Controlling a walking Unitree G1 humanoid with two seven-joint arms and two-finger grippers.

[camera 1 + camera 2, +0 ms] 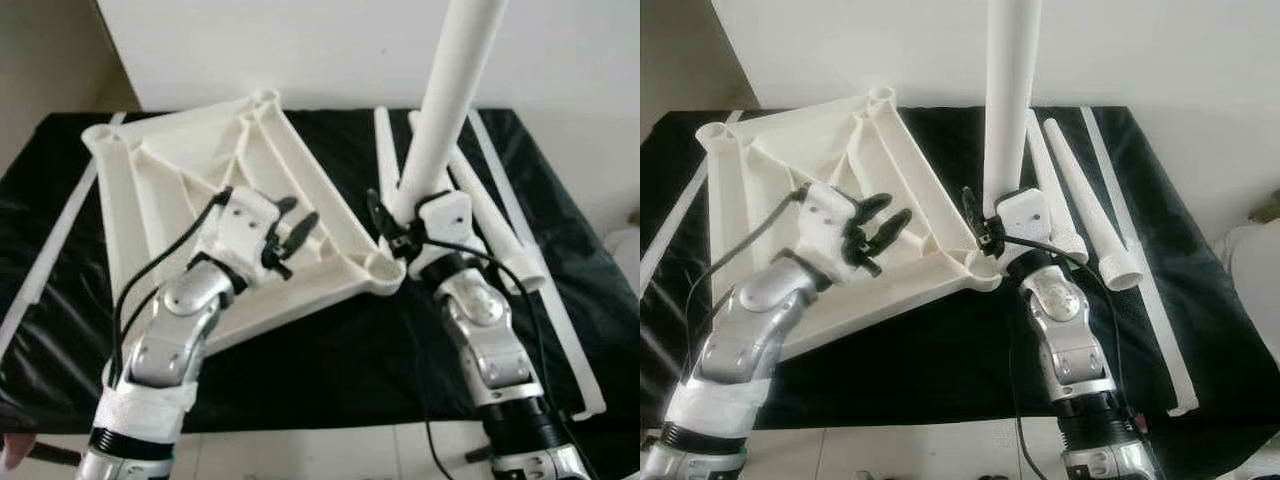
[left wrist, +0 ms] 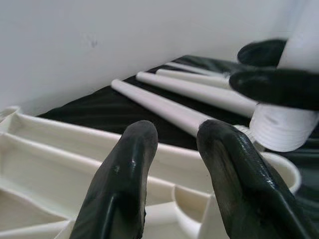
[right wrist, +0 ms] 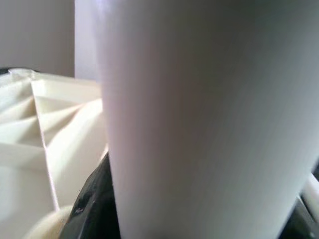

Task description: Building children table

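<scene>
Barely started: my right claw [image 1: 985, 232] pinches the first leg [image 1: 1010, 100] upright over the corner socket [image 1: 985, 277] of the flipped tabletop [image 1: 840, 200], left claw [image 1: 880, 225] spread empty above it, spare legs [image 1: 1080, 215] still lying alongside.

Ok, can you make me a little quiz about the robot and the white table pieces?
1. True or false: the right gripper holds a white table leg standing upright.
2. Where does the left gripper hover? A) above the upturned white tabletop B) beside the loose legs C) off the black cloth
3. Fill in: the held leg's threaded end is just above the tabletop's corner ____.

Key:
1. True. Its fingers are shut around the leg's lower part.
2. A. Its fingers are open, holding nothing.
3. Socket. The loose legs lie on the black cloth to the robot's right.
</scene>
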